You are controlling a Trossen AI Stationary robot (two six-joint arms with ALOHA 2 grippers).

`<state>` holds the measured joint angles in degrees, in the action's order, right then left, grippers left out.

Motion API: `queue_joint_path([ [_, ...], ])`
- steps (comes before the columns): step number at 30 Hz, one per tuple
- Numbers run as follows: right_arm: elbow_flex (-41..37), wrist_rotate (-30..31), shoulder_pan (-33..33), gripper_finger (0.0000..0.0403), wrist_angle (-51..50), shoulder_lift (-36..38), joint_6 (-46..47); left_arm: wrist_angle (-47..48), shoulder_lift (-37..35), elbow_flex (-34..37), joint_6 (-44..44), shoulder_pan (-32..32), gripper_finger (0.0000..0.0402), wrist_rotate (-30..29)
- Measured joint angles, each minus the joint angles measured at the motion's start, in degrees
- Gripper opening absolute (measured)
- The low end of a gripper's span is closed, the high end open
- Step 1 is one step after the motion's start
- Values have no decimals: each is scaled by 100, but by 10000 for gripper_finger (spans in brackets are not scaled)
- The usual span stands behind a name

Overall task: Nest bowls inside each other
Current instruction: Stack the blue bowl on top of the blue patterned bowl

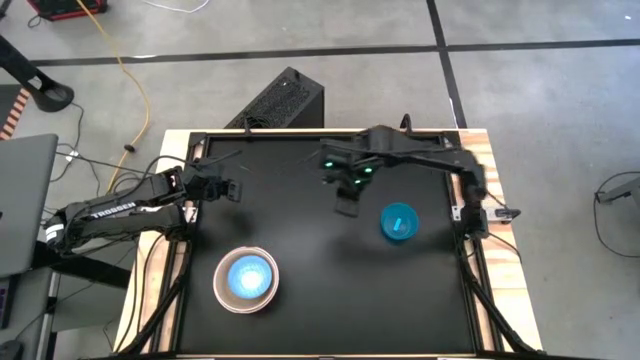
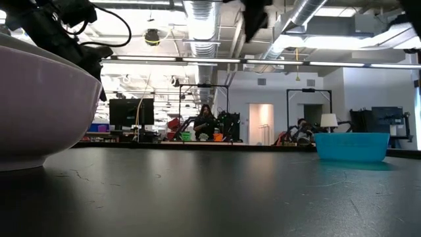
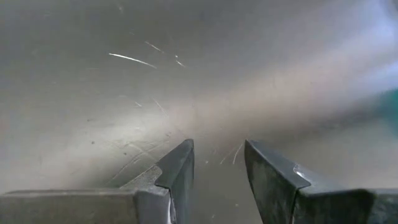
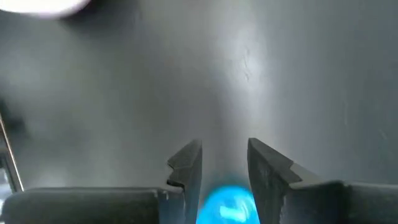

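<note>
At the near edge of the black table (image 1: 330,300) stands a stack of bowls (image 1: 246,279). Its outer bowl (image 2: 39,105) is pale, and the light blue bowl (image 1: 247,276) sits in the middle of it. How many bowls lie between these two I cannot tell. In the low view the outer bowl is cut off at the left border and only its pale wall shows.

More to the right, apart from the stack, the teal bowl (image 1: 399,222) stands alone and upright on the table.

The right gripper (image 1: 346,205) hangs over the middle of the table, just beside the teal bowl, with small green lights on its wrist. In its wrist view the fingers (image 4: 186,165) stand apart and nothing is between their tips. A bright blue patch (image 4: 227,204) shows between them, low near their base; what it is I cannot make out.

The left gripper (image 1: 232,188) waits over the far left part of the table. Its fingers (image 3: 177,168) are also spread, with only bare table between them.

The one writing I can read is the white word "TROSSEN" (image 1: 110,208) on the left arm.

Beyond the table, in the low view, a large room shows with a dark monitor (image 2: 130,112) and a seated person (image 2: 206,122), too small to describe further.
</note>
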<state>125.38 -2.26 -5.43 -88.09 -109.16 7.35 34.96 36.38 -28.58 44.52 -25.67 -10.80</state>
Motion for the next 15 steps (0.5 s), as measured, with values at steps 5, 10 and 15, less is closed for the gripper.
queue_joint_path([
  [5,-1971,70,-236,132,601,1308,-18,-2,-2,0,350,-1,130,-165],
  [10,-4412,91,-649,132,1642,2860,268,-20,-1,0,601,-1,130,-297],
  [15,-6299,90,-1216,132,2395,4017,671,-76,0,0,761,-1,130,-492],
])
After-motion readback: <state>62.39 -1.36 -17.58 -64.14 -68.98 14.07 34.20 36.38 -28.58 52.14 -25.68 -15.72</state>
